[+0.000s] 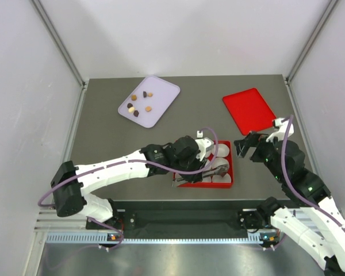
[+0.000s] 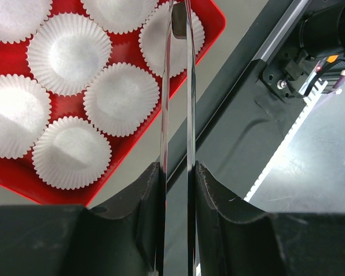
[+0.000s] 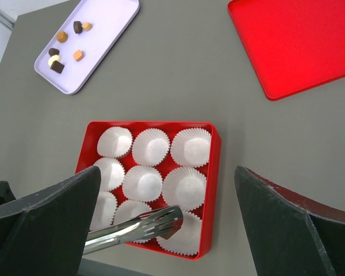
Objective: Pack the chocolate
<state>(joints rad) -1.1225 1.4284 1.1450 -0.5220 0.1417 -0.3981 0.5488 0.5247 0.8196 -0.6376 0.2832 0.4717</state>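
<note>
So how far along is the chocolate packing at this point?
Barely begun. Done: the red box sits open, its lid lying apart, and every paper cup in view is empty. In hand: the left gripper holds the tongs over the box's near row; whether they carry a piece is unclear. The right gripper hangs open. Left: the chocolate pieces lie on the lavender tray.
</note>
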